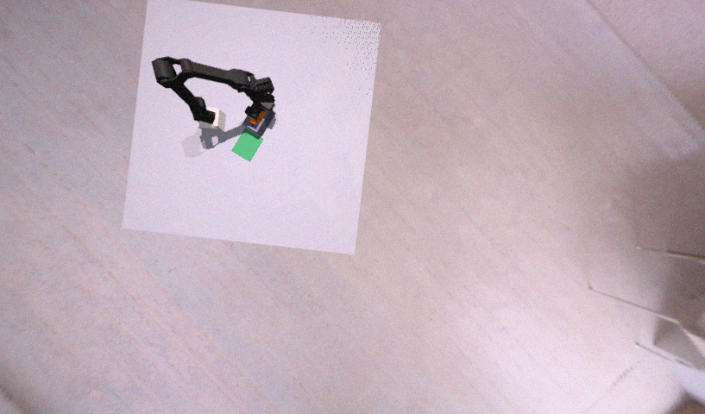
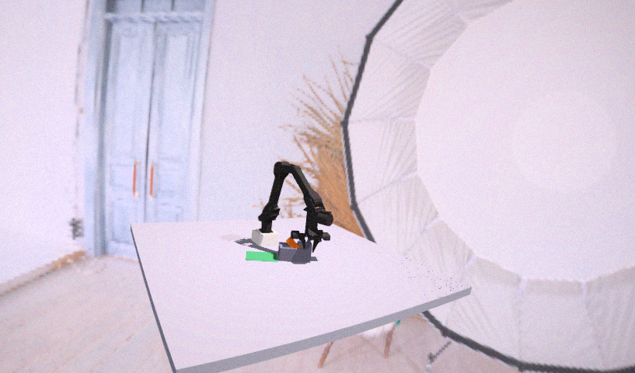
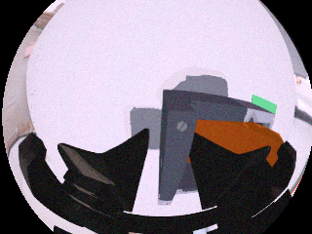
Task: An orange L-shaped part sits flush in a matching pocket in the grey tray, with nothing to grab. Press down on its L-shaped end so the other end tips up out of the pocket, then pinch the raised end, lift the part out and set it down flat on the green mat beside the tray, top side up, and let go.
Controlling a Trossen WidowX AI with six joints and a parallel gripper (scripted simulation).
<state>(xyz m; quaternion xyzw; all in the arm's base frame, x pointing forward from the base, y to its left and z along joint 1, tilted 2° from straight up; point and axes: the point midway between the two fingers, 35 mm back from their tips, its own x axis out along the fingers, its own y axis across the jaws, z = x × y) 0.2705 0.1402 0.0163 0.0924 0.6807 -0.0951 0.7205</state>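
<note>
Counting from the grey tray [image 2: 293,253] as my landmark: one tray, one orange part [image 3: 236,136], one green mat [image 1: 247,146], one arm, one pincer [image 3: 168,156], one white base block [image 2: 264,237], all on a single white tabletop [image 2: 246,295].

Orange part: in the exterior view one end [image 2: 291,242] sticks up above the tray's rim, tilted; the rest sits down inside the tray. In the wrist view it fills the tray's right side, and my right fingertip [image 3: 224,170] overlaps its near edge. Whether that tip is touching the part, I cannot tell.

Pincer: partly open, fingers set at a middling gap and holding nothing. It hangs directly over the tray, pointing down; in the wrist view the left fingertip [image 3: 120,156] lies off the tray's left wall over bare tabletop, and the tray's grey wall shows in the gap between the two tips.

Mat: flat on the tabletop just beside the tray, on its side facing away from the arm's reach, nothing on it.

Base block: near the tray, on the arm's side.
</note>
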